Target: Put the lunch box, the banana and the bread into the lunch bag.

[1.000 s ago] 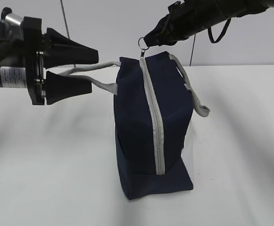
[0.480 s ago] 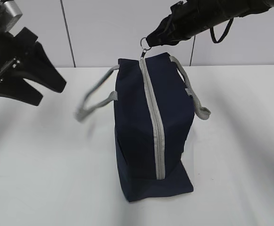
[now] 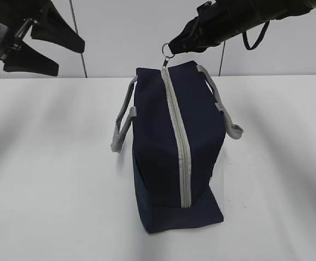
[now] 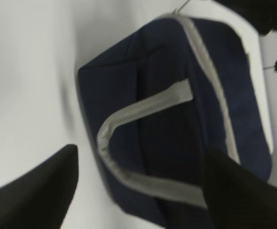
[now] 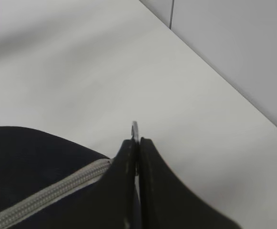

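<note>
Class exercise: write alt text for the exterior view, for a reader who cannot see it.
A zipped navy lunch bag stands on a white table. The right gripper is shut on its ring pull. The left gripper hangs open, upper left, holding nothing.

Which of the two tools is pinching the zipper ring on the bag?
The right tool, shut on the ring pull atop the lunch bag; the left tool hangs open, apart.

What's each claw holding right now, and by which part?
Right claw is shut on the metal ring pull of the boxy navy-blue fabric lunch bag's grey zipper. Left claw is open, holding nothing.
</note>
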Robot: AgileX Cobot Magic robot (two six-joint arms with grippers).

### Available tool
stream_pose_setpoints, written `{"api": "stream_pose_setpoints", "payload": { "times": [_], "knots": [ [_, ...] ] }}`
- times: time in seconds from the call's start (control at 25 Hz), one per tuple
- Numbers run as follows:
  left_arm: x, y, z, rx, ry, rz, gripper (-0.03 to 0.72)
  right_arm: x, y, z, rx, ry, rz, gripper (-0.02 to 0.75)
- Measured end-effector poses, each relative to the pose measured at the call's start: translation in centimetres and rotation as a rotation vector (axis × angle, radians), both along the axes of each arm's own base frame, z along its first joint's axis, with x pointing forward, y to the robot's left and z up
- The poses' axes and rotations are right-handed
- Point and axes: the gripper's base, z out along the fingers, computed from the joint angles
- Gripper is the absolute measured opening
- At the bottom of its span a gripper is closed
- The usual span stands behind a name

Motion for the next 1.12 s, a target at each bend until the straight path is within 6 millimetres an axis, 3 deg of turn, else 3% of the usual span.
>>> {"api": "stream_pose_setpoints", "payload": {
  "times": [0.28,0.6,0.92,1.12],
  "knots": [
    [4.2,-3.3,-3.9,-0.112,0.073,0.031,0.529,-0.1,0.0,0.0,0.000,0.006,0.007,-0.016],
    [8.5,-8.2,-4.8,-0.155,0.030,-0.045,0.529,-0.1,0.1,0.0,0.000,0.011,0.013,-0.016],
    [9.4,-9.5,-6.8,-0.148,0.068,-0.060,0.510,-0.2,0.1,-0.1,0.000,0.013,0.015,-0.016],
    [9.2,-10.0,-7.0,-0.147,0.074,-0.073,0.489,-0.2,0.1,-0.1,0.000,0.013,0.015,-0.016]
  ]
}}
